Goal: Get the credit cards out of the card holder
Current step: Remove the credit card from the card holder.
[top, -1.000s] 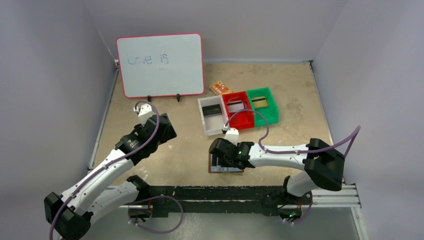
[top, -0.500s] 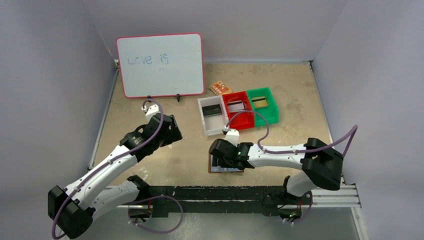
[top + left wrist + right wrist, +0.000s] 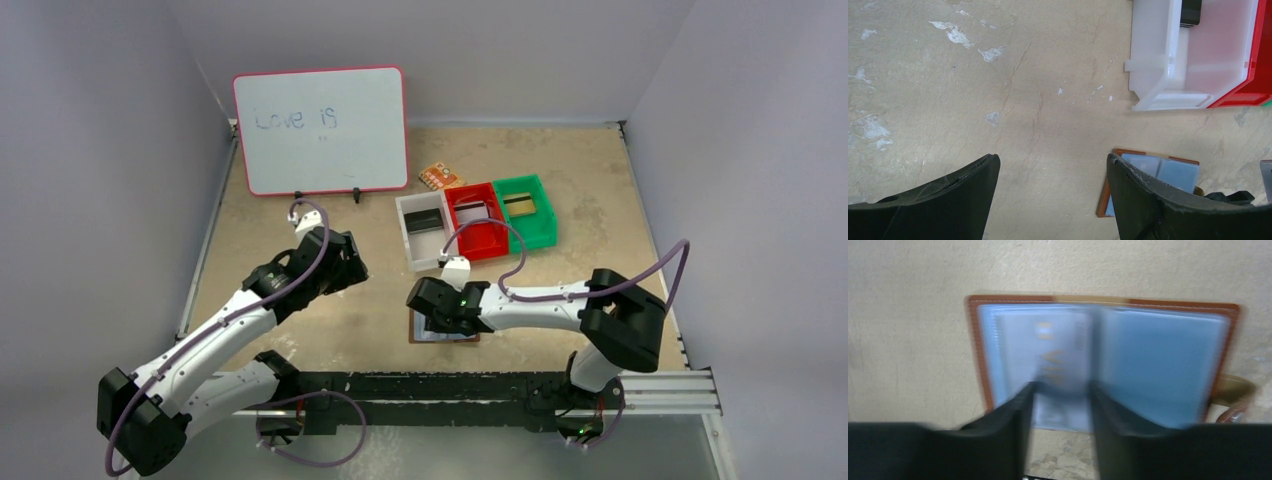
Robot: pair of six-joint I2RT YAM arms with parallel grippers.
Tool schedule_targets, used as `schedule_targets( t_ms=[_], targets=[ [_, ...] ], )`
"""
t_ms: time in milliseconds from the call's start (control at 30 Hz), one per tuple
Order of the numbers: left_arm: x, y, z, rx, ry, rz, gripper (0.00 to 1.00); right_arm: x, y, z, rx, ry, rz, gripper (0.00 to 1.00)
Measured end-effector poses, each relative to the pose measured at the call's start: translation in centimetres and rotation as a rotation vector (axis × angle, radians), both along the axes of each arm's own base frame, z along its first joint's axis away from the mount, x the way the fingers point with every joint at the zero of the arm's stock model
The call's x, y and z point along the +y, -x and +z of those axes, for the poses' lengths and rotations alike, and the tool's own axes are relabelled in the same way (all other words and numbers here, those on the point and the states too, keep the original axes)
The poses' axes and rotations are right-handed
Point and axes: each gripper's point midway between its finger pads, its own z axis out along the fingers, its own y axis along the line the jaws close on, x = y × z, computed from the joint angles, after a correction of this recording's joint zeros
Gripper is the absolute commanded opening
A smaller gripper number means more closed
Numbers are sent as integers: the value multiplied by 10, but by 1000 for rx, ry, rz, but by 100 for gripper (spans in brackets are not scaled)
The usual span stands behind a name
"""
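The card holder (image 3: 452, 337) lies open near the table's front edge, brown-rimmed with pale blue pockets (image 3: 1158, 360). A credit card (image 3: 1053, 355) with gold lettering shows through its left pocket, blurred. My right gripper (image 3: 432, 310) hangs low over that pocket; its jaws (image 3: 1060, 387) stand partly apart on either side of the card's near edge, and no grip on it shows. My left gripper (image 3: 345, 265) hovers open to the holder's left, with bare table between its fingers (image 3: 1050, 160) and the holder's corner (image 3: 1175, 172) beside its right finger.
A white bin (image 3: 404, 235) with a dark card (image 3: 424, 222), a red bin (image 3: 480, 245) with a silvery card (image 3: 473, 211) and a green bin (image 3: 540, 232) with a gold card (image 3: 518, 204) sit behind. A whiteboard (image 3: 322, 130) and an orange packet (image 3: 441, 177) stand farther back.
My right gripper slid left over the card holder and its jaws narrowed; the holder shifted slightly left. My left arm reached a little forward and right, then held.
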Motion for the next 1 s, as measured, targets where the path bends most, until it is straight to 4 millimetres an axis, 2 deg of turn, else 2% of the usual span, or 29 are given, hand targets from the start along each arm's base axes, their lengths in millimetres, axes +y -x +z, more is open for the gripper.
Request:
schedule_targets(
  t_ms=[67, 133, 367, 467, 700, 1000],
  targets=[
    [0, 0, 0, 1, 1, -1, 78, 0, 0, 1, -3, -4, -3, 36],
    [-1, 0, 0, 1, 5, -4, 77, 1, -1, 1, -4, -8, 4, 26],
    [-6, 0, -2, 11, 17, -15, 77, 1, -5, 0, -10, -50, 9, 14],
    [-8, 0, -2, 13, 27, -18, 76, 0, -7, -1, -9, -67, 5, 0],
    [-15, 0, -6, 25, 52, -40, 74, -3, -11, -2, 15, -178, 6, 0],
    [-36, 1, -15, 53, 123, -107, 71, -19, -10, -3, 29, -407, -8, 0]
  ],
)
